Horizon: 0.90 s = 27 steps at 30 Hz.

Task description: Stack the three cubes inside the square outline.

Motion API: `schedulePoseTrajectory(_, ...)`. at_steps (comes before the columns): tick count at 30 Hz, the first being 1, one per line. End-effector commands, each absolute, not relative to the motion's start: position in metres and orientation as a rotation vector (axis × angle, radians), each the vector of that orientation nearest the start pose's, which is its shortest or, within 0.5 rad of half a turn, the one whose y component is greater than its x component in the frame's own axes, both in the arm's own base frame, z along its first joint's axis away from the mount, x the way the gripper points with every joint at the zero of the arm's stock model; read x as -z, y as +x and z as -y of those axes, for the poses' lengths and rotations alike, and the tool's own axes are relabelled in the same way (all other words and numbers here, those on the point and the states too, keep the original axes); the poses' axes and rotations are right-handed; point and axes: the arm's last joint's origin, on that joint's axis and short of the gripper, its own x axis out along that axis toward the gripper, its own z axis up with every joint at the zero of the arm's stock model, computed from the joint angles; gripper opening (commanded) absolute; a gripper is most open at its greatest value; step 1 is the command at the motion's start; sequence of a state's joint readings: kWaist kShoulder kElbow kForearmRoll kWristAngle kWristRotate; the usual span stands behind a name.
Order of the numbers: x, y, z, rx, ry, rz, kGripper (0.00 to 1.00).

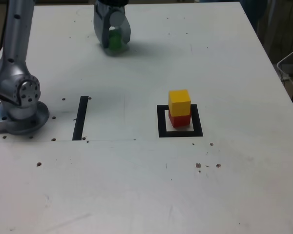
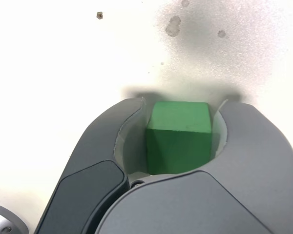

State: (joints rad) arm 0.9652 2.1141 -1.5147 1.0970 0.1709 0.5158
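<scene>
One white tabletop (image 1: 127, 190). One grey robot arm (image 1: 18, 44), well apart from goal. One dark-grey curved gripper (image 2: 185, 101), clamped on green cube (image 2: 179, 146); slip possible if gripped unevenly. One flat black square frame (image 1: 162, 127). One straight black strip (image 1: 80, 118), flat, no real obstacle. Inside frame: red cube (image 1: 180, 121) beneath yellow cube (image 1: 179, 102); toppling likely from a low approach or off-centre release.
</scene>
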Motion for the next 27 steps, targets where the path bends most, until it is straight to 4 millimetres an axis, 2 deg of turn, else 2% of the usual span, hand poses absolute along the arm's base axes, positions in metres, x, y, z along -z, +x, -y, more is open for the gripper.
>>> schedulePoseTrajectory(1,-0.21,0.21,-0.314,-0.374,-0.319,-1.753,0.0)
schedulePoseTrajectory(6,-0.232,0.22,-0.299,-0.354,-0.267,-1.726,0.0)
schedulePoseTrajectory(11,-0.267,0.251,-0.261,-0.269,-0.149,-1.697,0.0)
schedulePoseTrajectory(18,-0.311,0.297,-0.176,-0.128,-0.035,-1.653,0.0)
schedulePoseTrajectory(23,-0.336,0.312,-0.111,-0.079,-0.001,-1.616,0.0)
schedulePoseTrajectory(27,-0.347,0.317,-0.069,-0.062,0.014,-1.611,0.0)
